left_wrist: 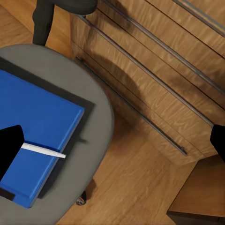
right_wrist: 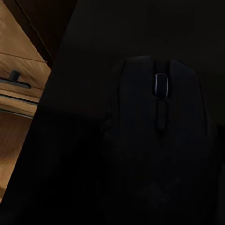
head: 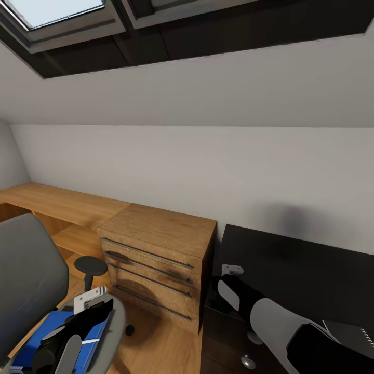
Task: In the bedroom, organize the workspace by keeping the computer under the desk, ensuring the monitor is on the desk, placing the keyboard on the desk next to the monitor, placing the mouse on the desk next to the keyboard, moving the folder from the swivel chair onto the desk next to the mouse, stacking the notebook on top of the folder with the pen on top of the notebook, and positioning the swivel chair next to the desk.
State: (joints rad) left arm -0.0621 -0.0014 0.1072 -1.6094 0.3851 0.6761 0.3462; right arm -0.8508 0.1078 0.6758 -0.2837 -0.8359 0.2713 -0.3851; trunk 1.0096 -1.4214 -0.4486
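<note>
The swivel chair stands at the lower left, and the bright blue folder lies flat on its grey seat. A thin white pen rests on the folder. My left gripper hovers open just above the seat's edge, its black fingertips wide apart. The black desk is at the right, with my right gripper over its near left corner. In the right wrist view a black mouse looms very close on the desk; the fingers are too dark to make out.
A light wooden cabinet with several bar-handled drawers stands between chair and desk, and a low wooden shelf runs left along the wall. A dark spiral-bound notebook lies on the desk at the lower right. The ceiling slopes low overhead.
</note>
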